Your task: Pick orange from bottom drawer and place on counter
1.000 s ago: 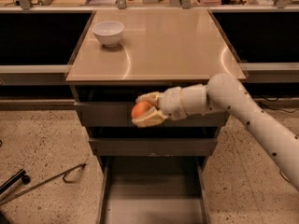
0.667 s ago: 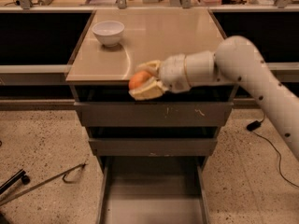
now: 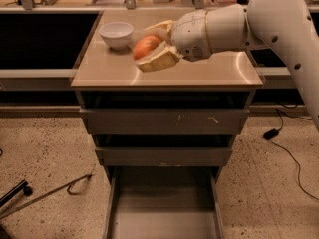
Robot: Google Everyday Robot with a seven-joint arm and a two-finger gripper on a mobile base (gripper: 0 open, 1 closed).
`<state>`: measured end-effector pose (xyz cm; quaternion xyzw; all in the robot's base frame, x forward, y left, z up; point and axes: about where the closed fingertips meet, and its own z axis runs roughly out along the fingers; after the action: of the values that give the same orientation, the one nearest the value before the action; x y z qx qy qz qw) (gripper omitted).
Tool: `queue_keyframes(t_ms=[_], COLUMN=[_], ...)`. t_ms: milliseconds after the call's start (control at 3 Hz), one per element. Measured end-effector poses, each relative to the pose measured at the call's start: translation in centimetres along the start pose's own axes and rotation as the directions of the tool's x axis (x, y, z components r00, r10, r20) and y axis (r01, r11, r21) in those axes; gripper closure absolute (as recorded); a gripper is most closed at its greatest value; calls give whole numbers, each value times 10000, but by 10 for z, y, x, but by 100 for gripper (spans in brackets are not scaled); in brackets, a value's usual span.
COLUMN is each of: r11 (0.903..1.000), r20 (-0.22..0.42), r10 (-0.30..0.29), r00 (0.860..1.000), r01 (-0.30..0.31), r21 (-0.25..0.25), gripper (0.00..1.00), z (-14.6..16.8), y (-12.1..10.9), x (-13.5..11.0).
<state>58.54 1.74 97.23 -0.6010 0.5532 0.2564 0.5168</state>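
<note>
The orange is held in my gripper, whose cream fingers are shut around it. The gripper hangs over the left middle of the beige counter, just right of a white bowl. The orange is clear of the counter top. My white arm reaches in from the upper right. The bottom drawer stands pulled out below the cabinet; no object shows on the part of its grey tray in view.
A white bowl stands at the counter's back left, close to the gripper. Two upper grey drawers are shut. A metal rod lies on the speckled floor at left; a black cable lies at right.
The arm has risen from in front of the upper drawers to above the counter, carrying the orange up and back toward the bowl.
</note>
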Motion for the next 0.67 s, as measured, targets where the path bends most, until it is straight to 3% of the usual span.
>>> queue_keyframes(t_ms=[333,667], r11=[10000,9998], r20=[1,-141], r10=[-3,-119], r00=[10000,9998], r01=[3,122], r21=[-3,174], gripper=[100,100], z=[0,4], y=[0,-22], x=[0,4])
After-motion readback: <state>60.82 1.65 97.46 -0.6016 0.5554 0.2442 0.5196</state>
